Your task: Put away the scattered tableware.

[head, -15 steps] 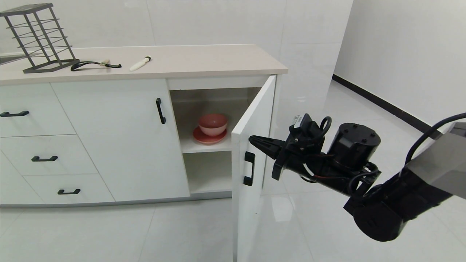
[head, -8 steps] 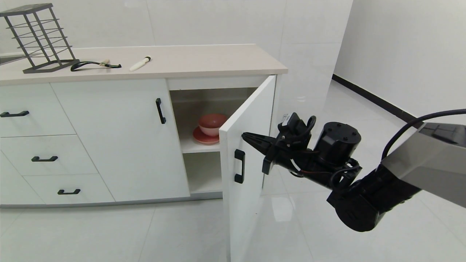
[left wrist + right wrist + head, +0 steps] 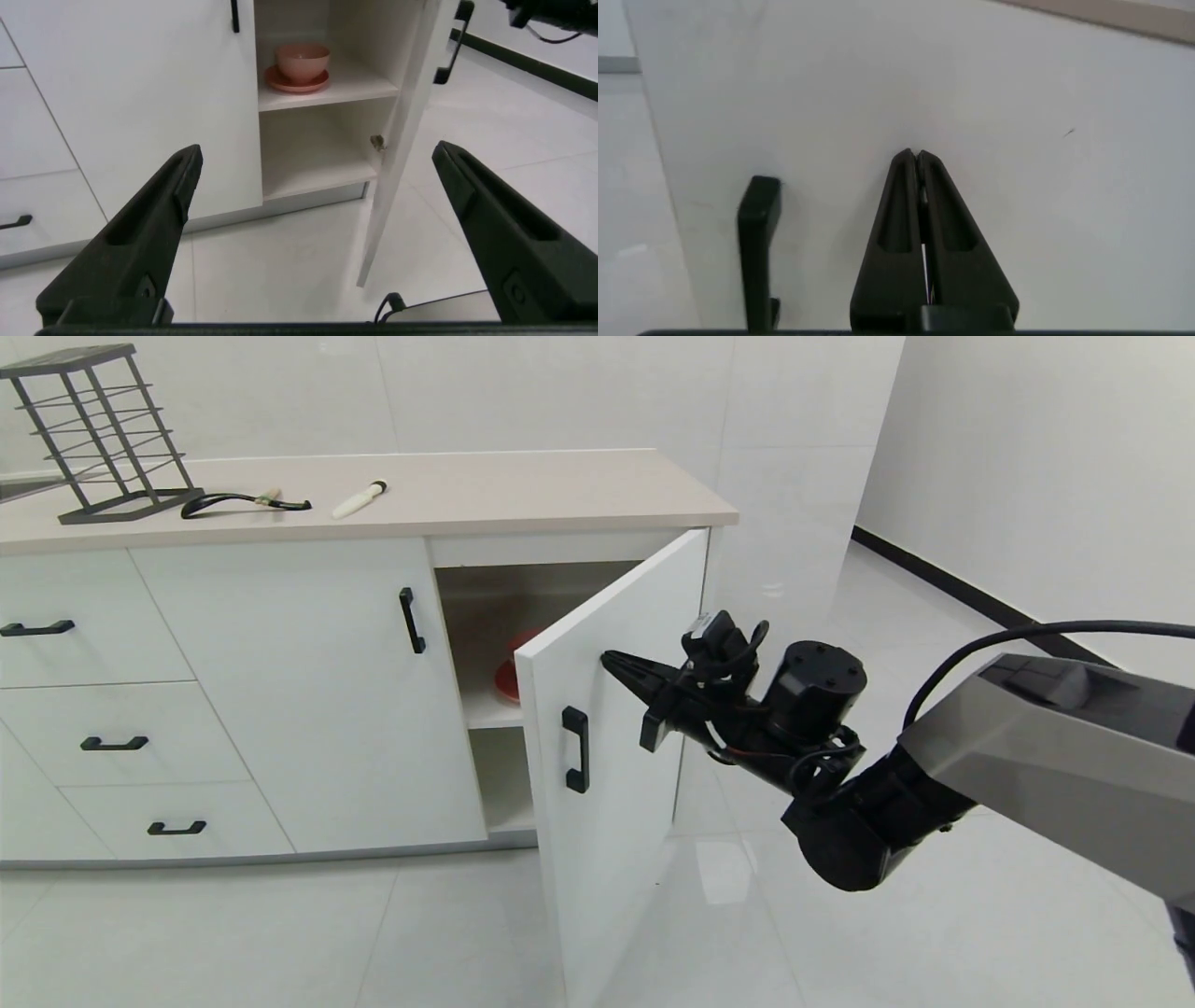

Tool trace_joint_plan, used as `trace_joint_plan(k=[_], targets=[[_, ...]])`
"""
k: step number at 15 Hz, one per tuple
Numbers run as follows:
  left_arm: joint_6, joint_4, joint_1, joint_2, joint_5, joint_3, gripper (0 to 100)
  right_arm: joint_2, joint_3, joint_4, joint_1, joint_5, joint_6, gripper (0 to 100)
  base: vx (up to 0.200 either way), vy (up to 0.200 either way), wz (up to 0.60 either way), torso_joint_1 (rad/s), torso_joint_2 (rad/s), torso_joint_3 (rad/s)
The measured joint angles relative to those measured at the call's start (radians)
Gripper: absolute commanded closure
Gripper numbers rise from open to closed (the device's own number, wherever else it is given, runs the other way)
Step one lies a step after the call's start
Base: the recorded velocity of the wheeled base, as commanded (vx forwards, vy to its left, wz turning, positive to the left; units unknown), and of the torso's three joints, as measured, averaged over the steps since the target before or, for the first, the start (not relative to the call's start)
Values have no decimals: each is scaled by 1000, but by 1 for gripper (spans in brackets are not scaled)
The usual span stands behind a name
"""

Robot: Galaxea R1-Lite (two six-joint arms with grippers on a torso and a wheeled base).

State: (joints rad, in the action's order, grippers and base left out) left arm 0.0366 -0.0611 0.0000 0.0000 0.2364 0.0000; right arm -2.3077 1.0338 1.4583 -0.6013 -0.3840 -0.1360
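Note:
A pink bowl [image 3: 303, 61] sits on a pink plate [image 3: 297, 84] on the upper shelf of the open cabinet. In the head view the white cabinet door [image 3: 607, 709] stands half closed and hides most of the plate [image 3: 507, 681]. My right gripper [image 3: 607, 659] is shut, its tip pressed against the door's outer face, beside and above the black door handle [image 3: 576, 763]. The right wrist view shows the shut gripper [image 3: 917, 159] touching the door [image 3: 1018, 112] next to the handle [image 3: 758, 243]. My left gripper [image 3: 318, 233] is open and holds nothing, low in front of the cabinet.
On the countertop [image 3: 560, 485] lie a white-handled knife [image 3: 359, 499] and a black utensil [image 3: 243, 502], beside a dark wire rack [image 3: 98, 429]. Drawers [image 3: 93, 691] and a closed door [image 3: 308, 691] stand to the left. Open floor lies to the right.
My right arm has moved left with its tip on the door. The door has swung further toward shut, now covering the bowl in the head view.

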Motion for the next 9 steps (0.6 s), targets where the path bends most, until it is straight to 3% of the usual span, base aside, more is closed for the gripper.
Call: trace_joint_plan(k=[4,9], targets=[[0,0,0,0,0,0,0,-65,103,36,-5,125,73,100,0,0,0,0,0,0],[3,0,0,0,0,0,0,-45,77,73,0,140,139,100,0,0,0,0,0,0]])
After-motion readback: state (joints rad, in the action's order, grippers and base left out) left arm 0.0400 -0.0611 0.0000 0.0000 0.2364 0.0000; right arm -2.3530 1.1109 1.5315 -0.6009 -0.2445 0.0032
